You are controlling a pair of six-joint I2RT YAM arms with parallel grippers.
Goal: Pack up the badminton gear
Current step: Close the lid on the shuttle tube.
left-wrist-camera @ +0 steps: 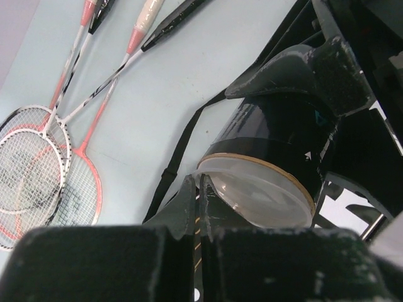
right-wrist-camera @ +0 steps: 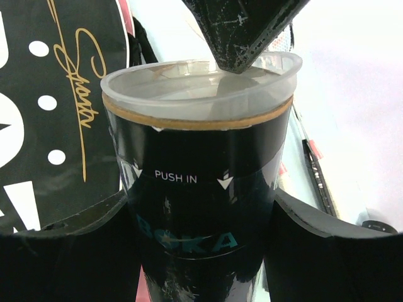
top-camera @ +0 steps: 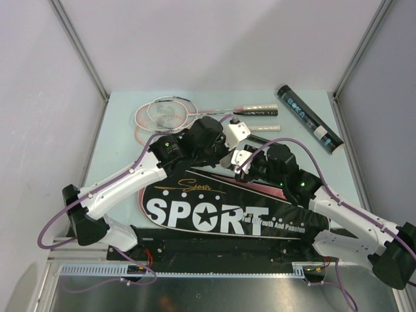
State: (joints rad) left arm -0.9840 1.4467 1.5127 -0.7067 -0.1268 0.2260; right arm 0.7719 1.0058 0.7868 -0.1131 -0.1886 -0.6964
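Grasping a dark tube (right-wrist-camera: 195, 145) above the near-edge bag (top-camera: 195, 211) is the right tool (right-wrist-camera: 198, 207); the clenched left tool (left-wrist-camera: 197, 195) touches the tube's cap (right-wrist-camera: 201, 82).

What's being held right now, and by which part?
The right gripper holds the dark teal-printed tube by its body, just below its clear plastic lid. The left gripper is shut, empty, tips at that lid.

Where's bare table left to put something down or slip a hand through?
Free: the table between the racket handles and the far tube; the strip left of the racket heads. Crowded: centre, where the left gripper and right gripper meet at the held tube by the bag.
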